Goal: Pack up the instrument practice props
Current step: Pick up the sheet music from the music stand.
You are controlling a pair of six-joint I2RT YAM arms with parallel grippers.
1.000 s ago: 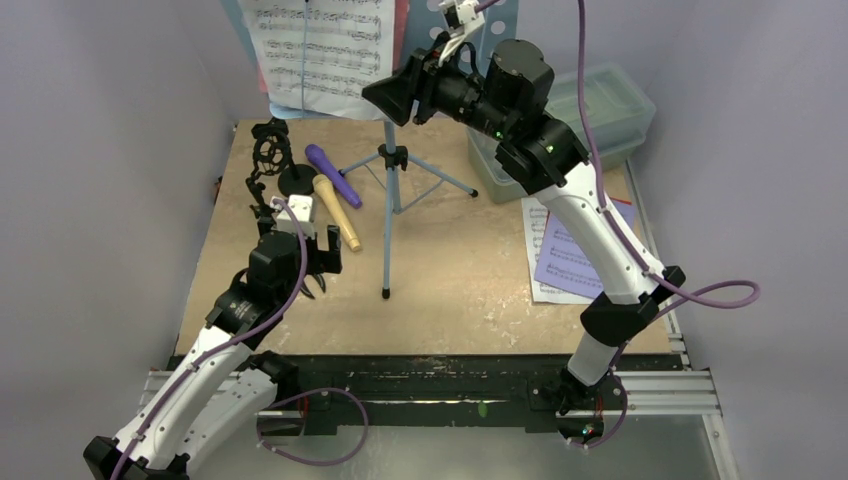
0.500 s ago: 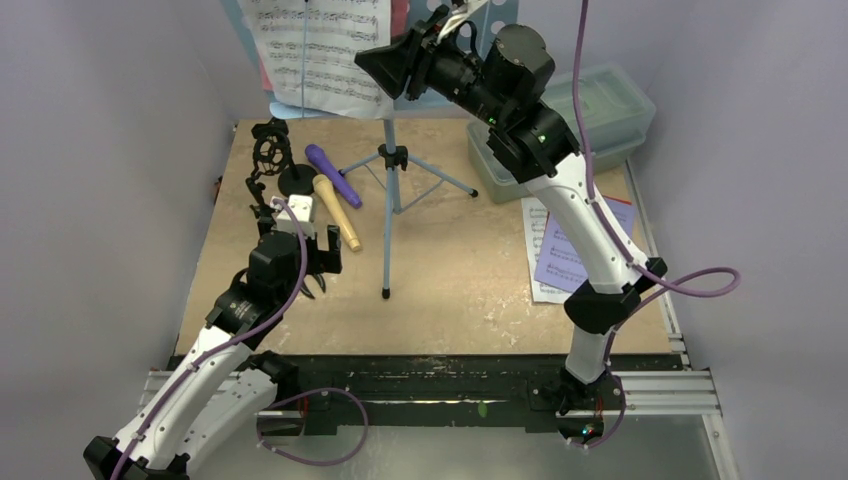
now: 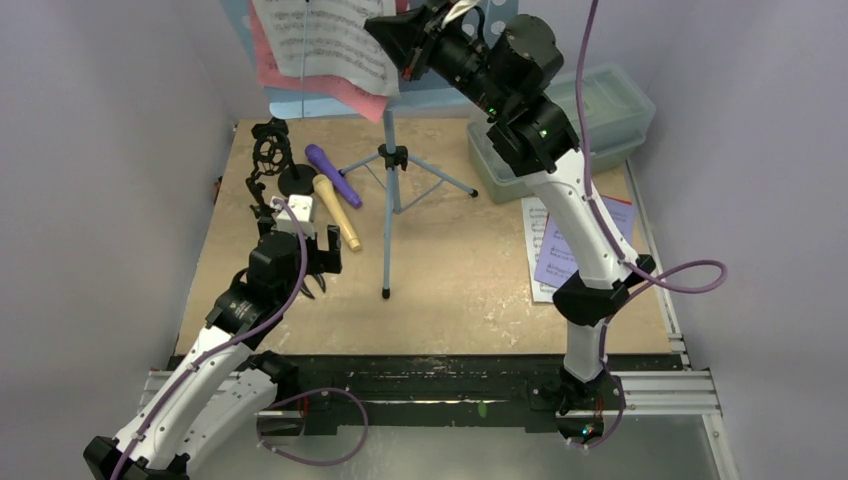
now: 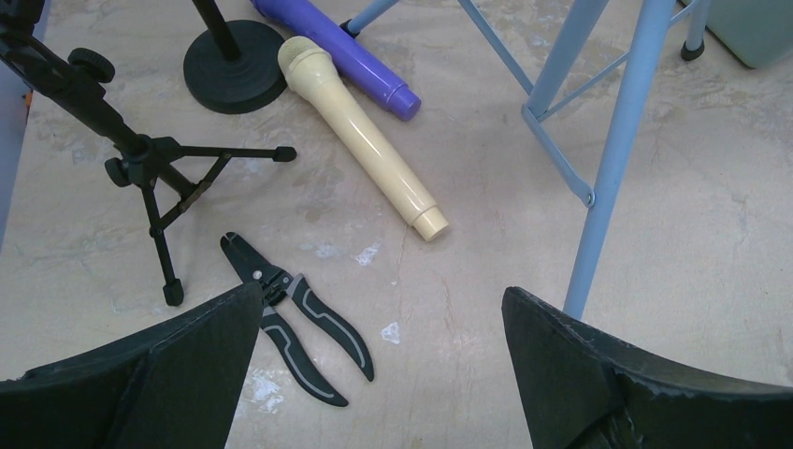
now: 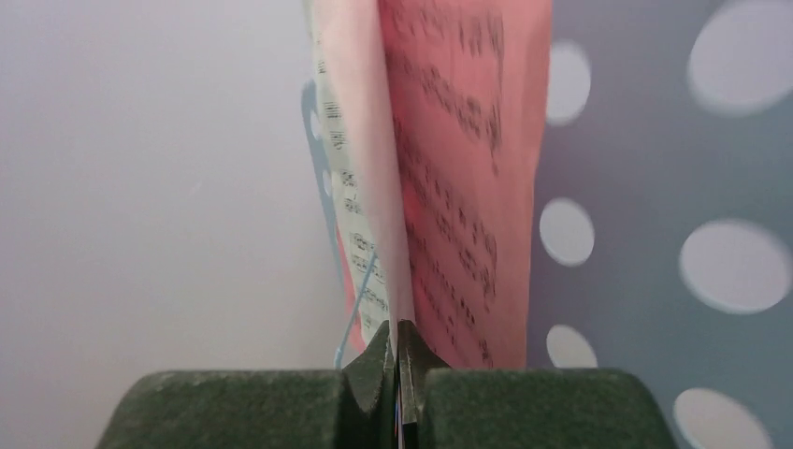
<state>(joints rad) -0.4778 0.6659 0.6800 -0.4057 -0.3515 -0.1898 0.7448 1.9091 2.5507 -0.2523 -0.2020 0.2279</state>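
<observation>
Right gripper [image 5: 397, 348] has moved up to the blue rack [image 3: 392, 156] and now pinches the white page on it, so it hangs crooked. Left gripper [image 4: 382, 297] stays spread wide over the brown table [image 3: 470, 270], near the tan mic [image 4: 365, 140]. Plain pale walls [image 3: 100, 150] stand around.
</observation>
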